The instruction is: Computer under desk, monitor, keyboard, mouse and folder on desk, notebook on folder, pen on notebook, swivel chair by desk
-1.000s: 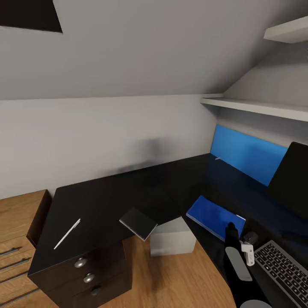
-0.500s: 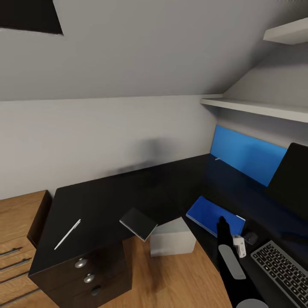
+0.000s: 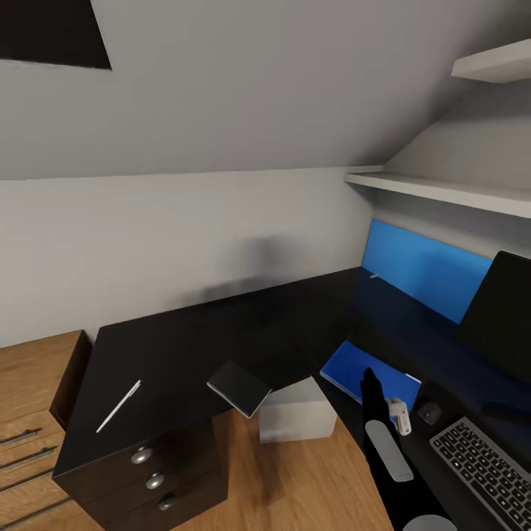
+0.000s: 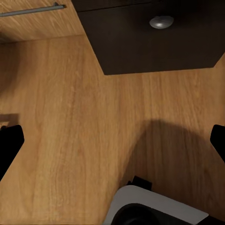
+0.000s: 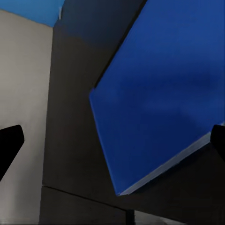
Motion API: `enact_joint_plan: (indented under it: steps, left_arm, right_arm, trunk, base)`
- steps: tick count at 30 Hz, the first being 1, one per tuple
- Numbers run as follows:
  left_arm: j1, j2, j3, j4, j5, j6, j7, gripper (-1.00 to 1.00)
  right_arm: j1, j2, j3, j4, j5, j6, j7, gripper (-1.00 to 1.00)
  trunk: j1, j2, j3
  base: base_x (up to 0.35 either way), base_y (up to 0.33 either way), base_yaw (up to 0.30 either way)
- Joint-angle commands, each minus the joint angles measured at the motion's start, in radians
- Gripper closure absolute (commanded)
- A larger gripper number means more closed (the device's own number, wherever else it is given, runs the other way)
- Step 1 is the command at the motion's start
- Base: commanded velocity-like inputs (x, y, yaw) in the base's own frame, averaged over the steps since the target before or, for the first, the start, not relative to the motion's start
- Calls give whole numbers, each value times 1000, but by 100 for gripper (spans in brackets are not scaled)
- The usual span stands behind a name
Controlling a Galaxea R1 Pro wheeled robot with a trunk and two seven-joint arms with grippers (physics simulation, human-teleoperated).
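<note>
The blue folder (image 3: 366,371) lies flat on the black desk (image 3: 184,346), left of the small black mouse (image 3: 428,413) and the silver keyboard (image 3: 478,463). Behind them the monitor (image 3: 505,317) stands at the right edge. My right gripper (image 3: 370,385) hovers over the folder's near edge, open and holding nothing. In the right wrist view the folder (image 5: 154,98) lies between the spread fingertips (image 5: 9,140). The dark notebook (image 3: 238,386) overhangs the desk's inner edge. A white pen (image 3: 118,405) rests on the left wing. Below the desk sits the grey computer (image 3: 296,417). My left gripper (image 4: 112,140) is open over the floor.
Black drawers with silver knobs (image 3: 141,455) hang under the left wing; one knob (image 4: 161,21) appears in the left wrist view. A light-wood chest (image 3: 29,402) stands at far left. A blue back panel (image 3: 428,269) and white shelves (image 3: 442,190) line the right wall.
My right arm has moved left, away from the keyboard and mouse, to the folder's near edge. The head view has shifted slightly. Nothing on the desk has moved.
</note>
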Motion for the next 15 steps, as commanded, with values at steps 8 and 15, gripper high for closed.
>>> enact_joint_plan:
  steps: [8,15]
  left_arm:
    - [-1,5,-5,0,9,4,10,-100]
    - [-1,5,-3,0,10,3,9,-100]
  right_arm:
    - [-1,27,252,18,-12,-7,17,-100]
    - [-1,69,333,49,-9,-8,16,-100]
  trunk:
    - [0,-1,-1]
    - [0,-1,1]
  base:
    - [0,0,102]
    - [0,0,229]
